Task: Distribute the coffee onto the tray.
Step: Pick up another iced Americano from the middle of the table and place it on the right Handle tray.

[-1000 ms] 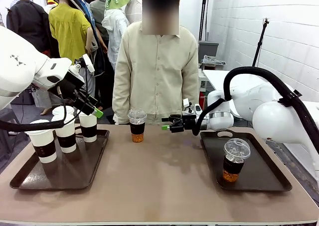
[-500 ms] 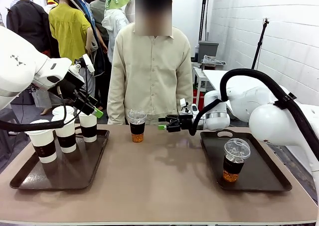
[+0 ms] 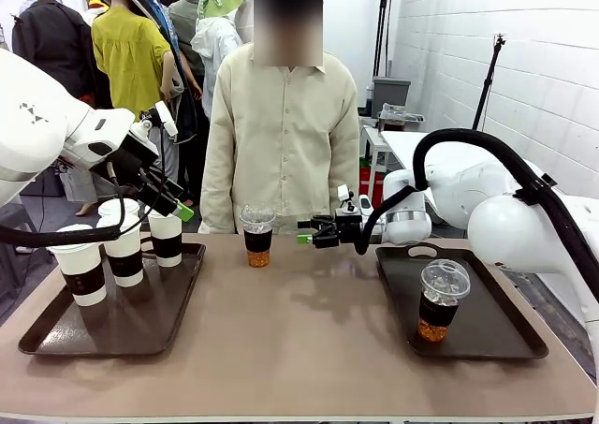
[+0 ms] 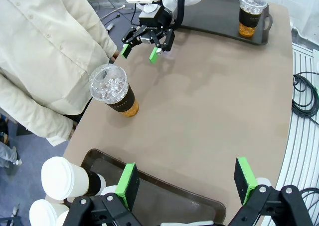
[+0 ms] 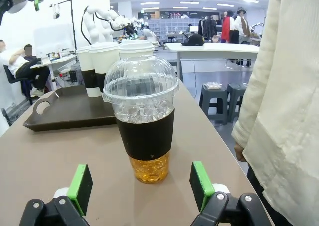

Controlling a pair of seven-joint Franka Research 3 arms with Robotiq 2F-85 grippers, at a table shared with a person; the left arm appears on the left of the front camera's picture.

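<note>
A clear dome-lidded iced coffee (image 3: 257, 237) with a dark sleeve stands on the bare table at the far middle, in front of the person. My right gripper (image 3: 304, 234) hovers open just right of it; in the right wrist view the cup (image 5: 142, 126) stands just ahead of the spread green pads (image 5: 202, 183), untouched. The other iced coffee (image 3: 442, 300) stands on the right tray (image 3: 496, 326). White paper cups (image 3: 122, 251) with dark sleeves stand on the left tray (image 3: 140, 316). My left gripper (image 3: 178, 207) hangs open above that tray's far cup (image 3: 167, 239), holding nothing.
A person in a cream shirt (image 3: 285, 124) stands at the far edge, close behind the iced coffee. The brown table (image 3: 299, 340) lies bare between the two trays. In the left wrist view my right gripper (image 4: 139, 53) shows beyond the cup (image 4: 112, 89).
My right gripper has edged a little left toward the iced coffee on the table. The person has shifted slightly left. The left arm has not moved.
</note>
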